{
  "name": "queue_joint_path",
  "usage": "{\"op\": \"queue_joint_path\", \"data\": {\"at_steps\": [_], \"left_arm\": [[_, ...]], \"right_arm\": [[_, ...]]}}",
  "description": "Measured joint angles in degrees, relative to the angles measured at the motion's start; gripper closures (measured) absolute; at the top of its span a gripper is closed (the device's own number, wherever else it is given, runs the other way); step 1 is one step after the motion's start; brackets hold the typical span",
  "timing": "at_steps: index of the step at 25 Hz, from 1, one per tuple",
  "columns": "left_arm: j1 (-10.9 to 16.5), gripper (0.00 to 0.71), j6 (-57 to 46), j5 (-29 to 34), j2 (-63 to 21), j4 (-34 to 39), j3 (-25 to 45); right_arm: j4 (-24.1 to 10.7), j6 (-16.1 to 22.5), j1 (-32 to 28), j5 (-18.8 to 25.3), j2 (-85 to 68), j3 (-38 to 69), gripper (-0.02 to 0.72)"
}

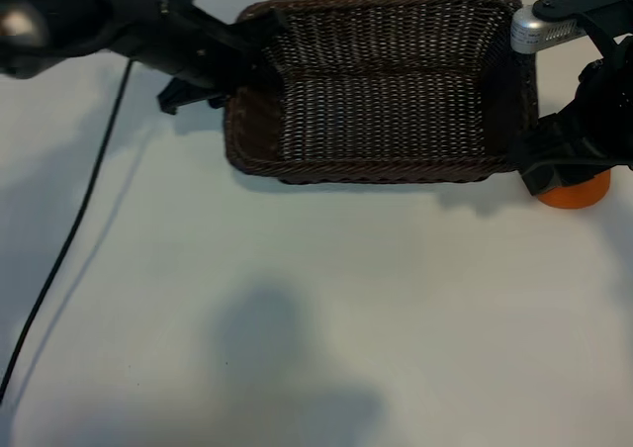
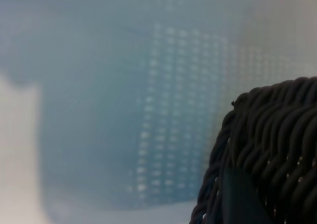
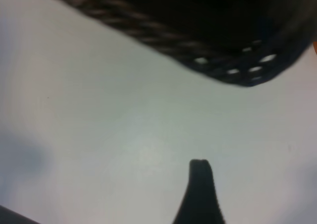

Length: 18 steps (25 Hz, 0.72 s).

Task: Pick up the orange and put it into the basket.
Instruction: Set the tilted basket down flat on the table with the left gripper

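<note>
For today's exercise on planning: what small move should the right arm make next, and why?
Probably keep the right gripper open and still, as it is too high to grip the orange. It sits right over the fruit, which lies on the table beside the empty basket; the left gripper grips the basket's left rim.

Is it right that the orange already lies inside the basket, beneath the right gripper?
Not quite. The exterior view shows the orange on the table outside the basket, just past its right end; it does sit beneath the right gripper.
</note>
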Motion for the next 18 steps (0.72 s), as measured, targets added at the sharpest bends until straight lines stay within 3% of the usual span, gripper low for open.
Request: {"op": "queue_joint_path", "data": {"at_steps": [4, 11, 18], "left_arm": [[-0.58, 0.390, -2.44, 2.50, 3.45, 2.25, -2.72], [-0.60, 0.390, -8.51, 6.08, 3.93, 12.86, -2.83], [-0.60, 0.390, -9.11, 5.75, 3.93, 12.24, -2.94]], "right_arm": [[-0.49, 0.00, 0.00, 0.13, 0.00, 0.00, 0.168], [-0.86, 0.00, 0.00, 0.18, 0.00, 0.00, 0.168], [-0.97, 0.06, 0.00, 0.18, 0.00, 0.00, 0.168]]}}
